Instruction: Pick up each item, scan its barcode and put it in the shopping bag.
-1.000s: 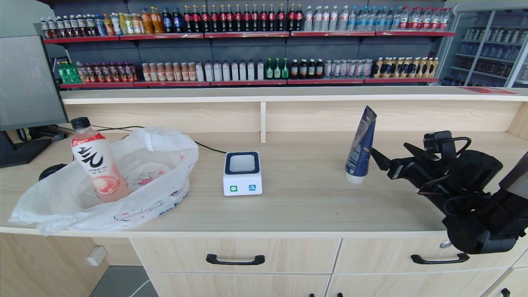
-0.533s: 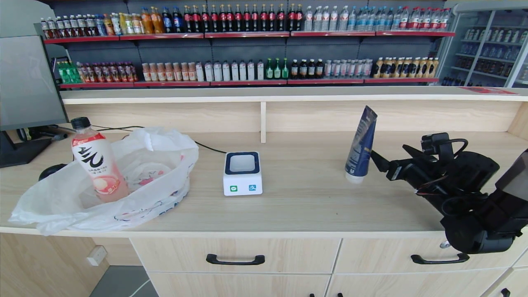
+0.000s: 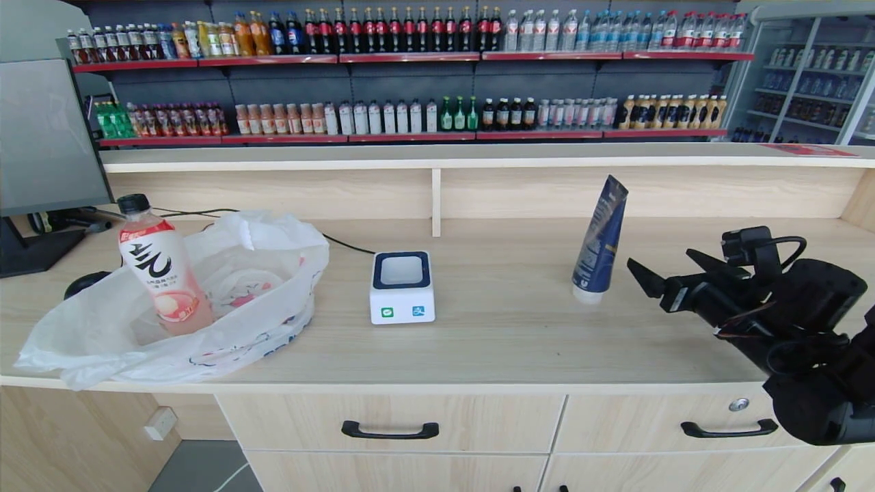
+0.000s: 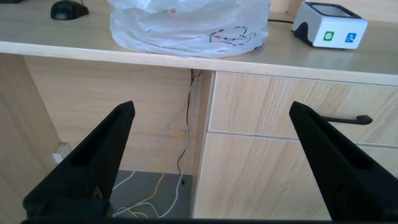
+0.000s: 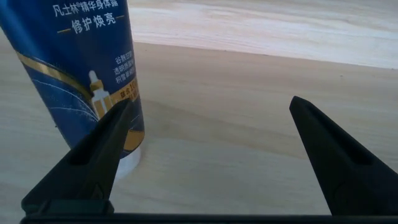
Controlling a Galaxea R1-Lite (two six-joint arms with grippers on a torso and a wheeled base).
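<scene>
Right pincer (image 3: 659, 258), jaws apart, hangs level just beside the upright blue tube (image 3: 600, 239).

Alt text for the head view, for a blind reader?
A blue tube stands cap-down on the wooden counter, with the open right gripper beside it, not touching. A scanner sits mid-counter, and a pink bottle sits in the shopping bag.

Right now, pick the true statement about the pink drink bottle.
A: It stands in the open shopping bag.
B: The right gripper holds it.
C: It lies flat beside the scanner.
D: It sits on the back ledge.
A: the pink drink bottle stands slightly tilted with its base inside the white shopping bag, off to the left of the scanner.
</scene>
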